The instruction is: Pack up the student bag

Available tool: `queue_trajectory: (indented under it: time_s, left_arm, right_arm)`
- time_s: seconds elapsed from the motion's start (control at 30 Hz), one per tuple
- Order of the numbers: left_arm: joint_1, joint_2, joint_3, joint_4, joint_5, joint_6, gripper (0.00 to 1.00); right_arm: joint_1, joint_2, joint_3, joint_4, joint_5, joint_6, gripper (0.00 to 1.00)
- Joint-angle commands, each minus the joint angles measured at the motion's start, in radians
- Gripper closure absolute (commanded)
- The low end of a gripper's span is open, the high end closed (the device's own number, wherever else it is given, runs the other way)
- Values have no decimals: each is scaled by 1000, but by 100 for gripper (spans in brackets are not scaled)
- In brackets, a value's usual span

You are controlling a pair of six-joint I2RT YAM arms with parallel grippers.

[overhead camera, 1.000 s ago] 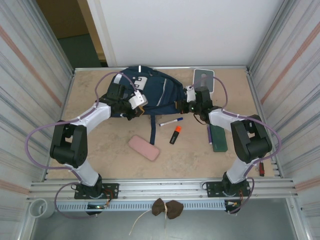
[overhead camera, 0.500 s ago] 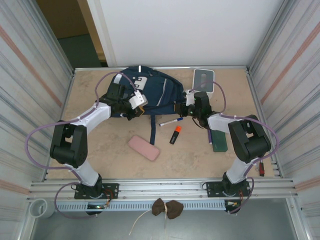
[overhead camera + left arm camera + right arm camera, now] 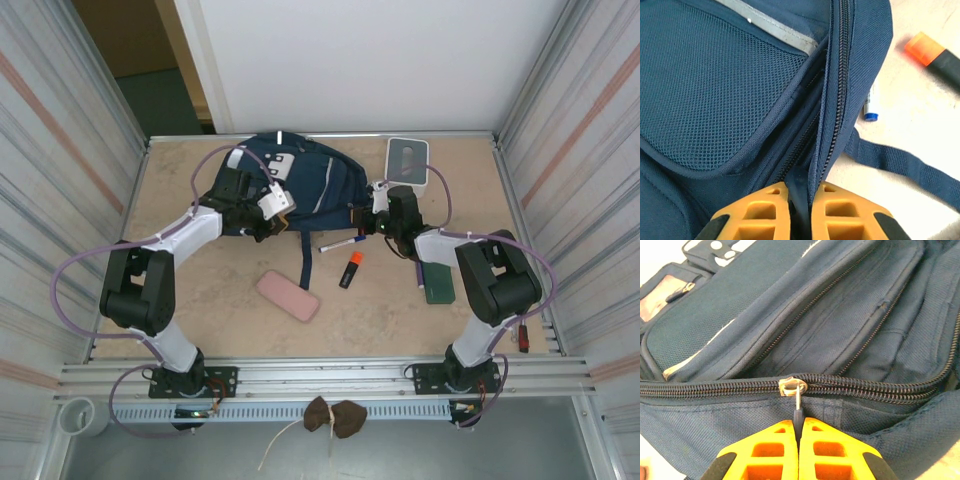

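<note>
The student bag (image 3: 305, 180), a navy-blue backpack, lies at the back middle of the table. My left gripper (image 3: 262, 226) is at the bag's near left edge. In the left wrist view it (image 3: 799, 189) is shut on a fold of the bag's fabric (image 3: 730, 90) beside a zipper. My right gripper (image 3: 364, 212) is at the bag's right end. In the right wrist view it (image 3: 798, 424) is shut on the dark zipper pull (image 3: 798, 412), which hangs from the metal slider (image 3: 791, 386) on a closed zipper of the bag (image 3: 850, 330).
On the table in front of the bag lie a pink pouch (image 3: 288, 296), a blue-capped marker (image 3: 342, 243) and an orange highlighter (image 3: 350, 270). A green case (image 3: 436, 276) lies at the right. A white-grey box (image 3: 407, 160) stands behind it. A dark strap (image 3: 900, 162) trails toward the front.
My right gripper has moved only slightly toward the front at the bag's end. The left gripper keeps its hold and place.
</note>
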Motion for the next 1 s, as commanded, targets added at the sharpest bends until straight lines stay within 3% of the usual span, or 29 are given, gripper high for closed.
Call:
queue_trajectory:
  time_s: [0.0, 0.1, 0.3, 0.5, 0.8, 0.97]
  left_arm:
    - [32, -26, -13, 30, -126, -15, 100]
    - [31, -18, -3, 13, -154, -21, 98]
    - [-29, -48, 8, -10, -96, -12, 62]
    - [-124, -60, 30, 17, -121, -5, 43]
    - [-236, 96, 153, 45, -93, -6, 38]
    - [-245, 166, 188, 58, -67, -12, 47]
  right_arm:
    - [-6, -31, 24, -96, 119, 15, 100]
    - [13, -37, 31, -97, 104, 19, 100]
    - [65, -79, 23, -69, 72, 45, 100]
    - [95, -121, 22, -62, 47, 84, 100]
    - [121, -149, 29, -33, 4, 138, 100]
    - [125, -166, 23, -28, -15, 154, 100]
